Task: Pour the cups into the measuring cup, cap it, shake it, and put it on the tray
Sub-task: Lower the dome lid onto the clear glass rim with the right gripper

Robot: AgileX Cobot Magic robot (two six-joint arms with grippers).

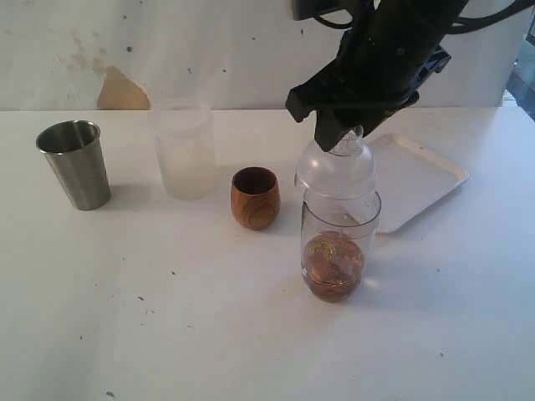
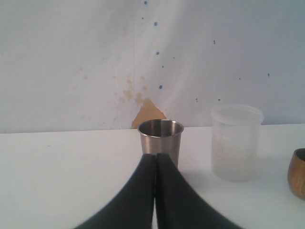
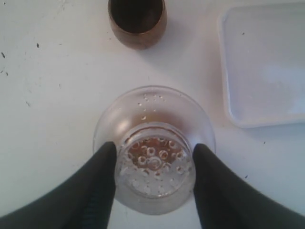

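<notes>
Measuring cup (image 1: 338,242) stands on counter (image 1: 209,317), brown contents inside, near tray (image 1: 422,180). Right end effector (image 1: 347,134) clamped on clear domed cap (image 1: 336,171), held at narrow top, likely for capping. Left end effector (image 2: 155,167) fingers together, empty, parked aside.

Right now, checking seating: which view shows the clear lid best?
Exterior view: the clear lid shows side-on over the measuring cup. The right wrist view sees only its perforated top in the right gripper; the left wrist view misses it.
</notes>
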